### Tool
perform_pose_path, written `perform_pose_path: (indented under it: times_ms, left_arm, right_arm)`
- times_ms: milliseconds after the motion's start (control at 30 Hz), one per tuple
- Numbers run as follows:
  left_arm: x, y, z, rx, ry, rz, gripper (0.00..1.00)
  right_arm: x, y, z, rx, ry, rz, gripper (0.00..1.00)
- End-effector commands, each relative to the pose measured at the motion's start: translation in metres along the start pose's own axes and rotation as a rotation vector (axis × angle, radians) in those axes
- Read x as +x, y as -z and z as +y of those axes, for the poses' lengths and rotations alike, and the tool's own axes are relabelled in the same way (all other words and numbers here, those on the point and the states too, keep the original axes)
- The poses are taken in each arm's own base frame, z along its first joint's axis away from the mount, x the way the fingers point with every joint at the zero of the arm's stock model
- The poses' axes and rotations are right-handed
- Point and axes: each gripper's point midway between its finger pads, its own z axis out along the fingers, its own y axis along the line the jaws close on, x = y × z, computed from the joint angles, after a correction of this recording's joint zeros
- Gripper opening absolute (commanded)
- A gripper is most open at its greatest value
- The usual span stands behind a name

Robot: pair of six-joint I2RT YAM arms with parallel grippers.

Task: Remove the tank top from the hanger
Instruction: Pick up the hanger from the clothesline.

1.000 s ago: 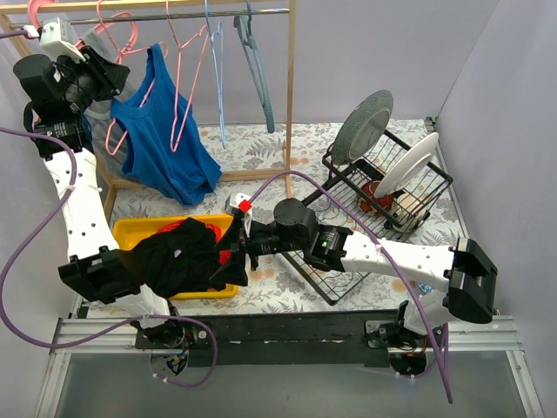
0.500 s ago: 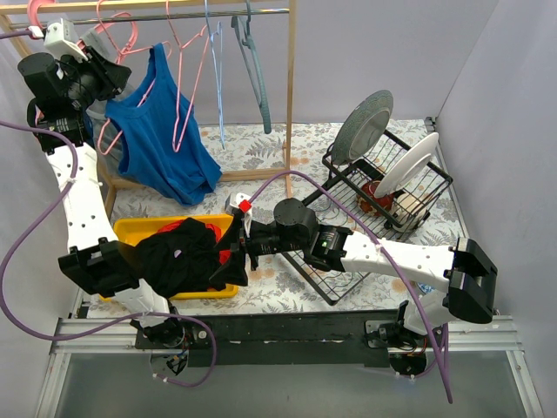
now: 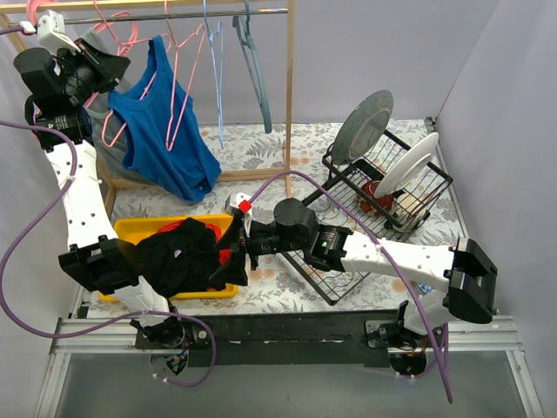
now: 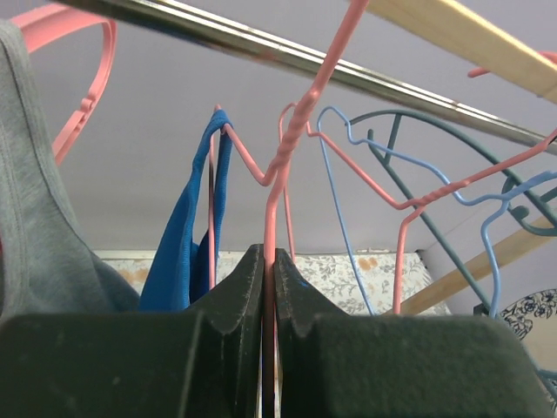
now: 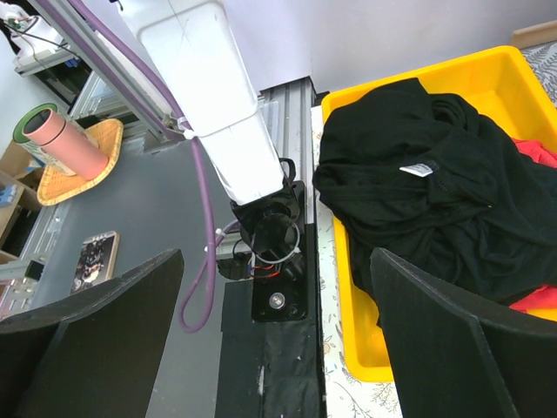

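Note:
The blue tank top (image 3: 165, 131) hangs by one strap from a pink wire hanger (image 3: 184, 83) on the metal rail (image 3: 174, 15). My left gripper (image 3: 106, 65) is raised by the rail and is shut on that hanger's wire. In the left wrist view the jaws (image 4: 268, 261) pinch the pink wire (image 4: 280, 165) below its twisted neck. The blue strap (image 4: 187, 235) hangs over the hanger's left arm. My right gripper (image 3: 228, 252) is open and empty above the yellow bin's near edge; it is also open in its wrist view (image 5: 277, 261).
A grey garment (image 3: 109, 148) hangs on another pink hanger left of the tank top. Blue (image 3: 214, 70) and teal (image 3: 254, 61) empty hangers hang to the right. Black clothes (image 3: 183, 257) fill the yellow bin (image 3: 130, 228). A dish rack (image 3: 387, 178) with plates stands right.
My left gripper has closed on the pink hanger's wire. The right arm has not moved.

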Motion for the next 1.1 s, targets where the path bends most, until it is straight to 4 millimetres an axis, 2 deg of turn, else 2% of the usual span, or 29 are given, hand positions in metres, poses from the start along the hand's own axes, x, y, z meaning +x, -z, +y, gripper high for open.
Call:
perform_pose_path:
  times_ms: [0,233,400,633,767,867,900,1000,1067]
  left_arm:
    - [-0.038,0.014,-0.035,0.083,-0.045,-0.114,0.00]
    - [-0.049,0.025,-0.043,0.057,-0.076,-0.154,0.00]
    - [-0.048,0.036,-0.040,0.010,-0.086,-0.166,0.00]
    - [-0.052,0.051,-0.049,-0.006,-0.103,-0.187,0.00]
    - [-0.049,0.060,-0.055,-0.012,-0.095,-0.180,0.00]
    - [-0.045,0.067,-0.054,-0.039,-0.078,-0.178,0.00]
    - [-0.047,0.074,-0.060,-0.033,-0.083,-0.190,0.00]
    - [-0.043,0.078,-0.061,-0.036,-0.080,-0.189,0.00]
    - [-0.044,0.084,-0.066,-0.038,-0.082,-0.193,0.00]
  right_arm:
    - [-0.021,0.005,0.002,0.008,0.050,-0.058,0.97]
    - [-0.023,0.006,0.004,0.006,0.051,-0.060,0.97]
    - [-0.029,0.008,0.007,-0.004,0.055,-0.067,0.98]
    - [-0.032,0.009,0.006,0.014,0.049,-0.061,0.98]
    - [-0.042,0.011,0.003,0.051,0.062,-0.066,0.99]
    - [-0.059,0.011,0.002,0.078,0.074,-0.096,0.99]
    - [-0.069,0.012,0.004,0.079,0.081,-0.114,0.98]
    - [-0.080,0.011,0.002,0.101,0.091,-0.128,0.99]
    - [-0.097,0.009,0.002,0.115,0.118,-0.153,0.98]
